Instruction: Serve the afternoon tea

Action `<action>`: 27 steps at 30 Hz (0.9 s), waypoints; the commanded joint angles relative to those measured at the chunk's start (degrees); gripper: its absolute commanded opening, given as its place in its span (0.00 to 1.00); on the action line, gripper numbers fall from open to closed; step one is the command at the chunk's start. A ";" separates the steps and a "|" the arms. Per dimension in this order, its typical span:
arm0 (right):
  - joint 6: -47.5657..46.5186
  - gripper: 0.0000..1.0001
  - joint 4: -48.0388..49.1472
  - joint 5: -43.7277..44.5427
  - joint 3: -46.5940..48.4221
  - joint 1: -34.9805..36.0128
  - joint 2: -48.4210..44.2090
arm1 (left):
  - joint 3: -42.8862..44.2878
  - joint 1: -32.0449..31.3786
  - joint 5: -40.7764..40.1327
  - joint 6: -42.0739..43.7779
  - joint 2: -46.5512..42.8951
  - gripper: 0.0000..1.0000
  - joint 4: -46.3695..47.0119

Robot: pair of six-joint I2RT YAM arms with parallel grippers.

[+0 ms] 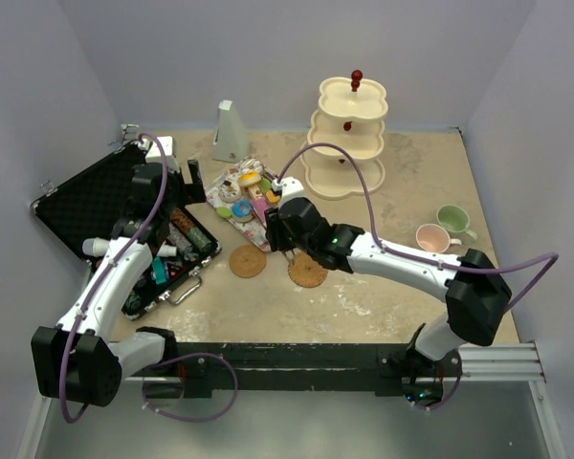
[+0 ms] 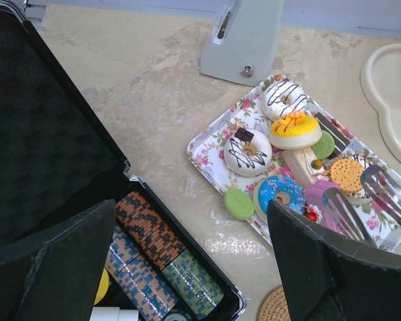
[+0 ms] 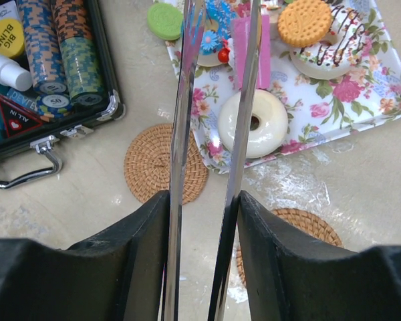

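A floral tray [image 1: 213,196] holds several toy donuts and cakes. My right gripper [image 3: 204,221] is shut on metal tongs [image 3: 180,134], whose tips reach over the tray at a pink cake slice [image 3: 242,50], just beyond a white donut [image 3: 254,124]. I cannot tell whether the tips pinch the cake. The tongs [image 2: 344,214] and pink cake [image 2: 315,195] also show in the left wrist view. My left gripper [image 2: 190,267] is open and empty above the gap between the black case and the tray [image 2: 210,144]. The cream three-tier stand [image 1: 349,134] stands at the back, its tiers bare.
Two woven coasters [image 1: 248,260] [image 1: 308,271] lie in front of the tray. A pink mug [image 1: 432,237] and a green mug [image 1: 453,220] stand on the right. The open black case [image 1: 86,206] of chips is on the left. A grey pyramid [image 1: 231,132] stands behind the tray.
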 commanded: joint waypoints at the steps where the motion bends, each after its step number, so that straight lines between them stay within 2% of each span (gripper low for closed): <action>1: 1.04 0.46 -0.22 -4.35 -1.29 -2.29 -3.77 | 0.40 0.21 1.12 -0.89 -0.41 1.00 1.02; 6: 2.09 0.47 -6.02 -7.34 -2.61 -2.82 -7.90 | 0.40 0.21 1.30 -0.89 -0.41 1.00 0.84; 11: 7.19 0.47 -5.59 -11.29 -8.23 -2.90 -12.38 | 0.40 0.21 1.74 -0.89 -0.33 1.00 0.93; 14: 7.98 0.48 -5.50 -10.69 -9.29 -2.90 -13.71 | 0.40 0.21 1.65 -0.89 -0.41 1.00 0.75; 27: 10.00 0.59 -2.96 -9.36 -11.40 -2.99 -12.92 | 0.22 0.21 0.95 -0.80 0.11 1.00 0.84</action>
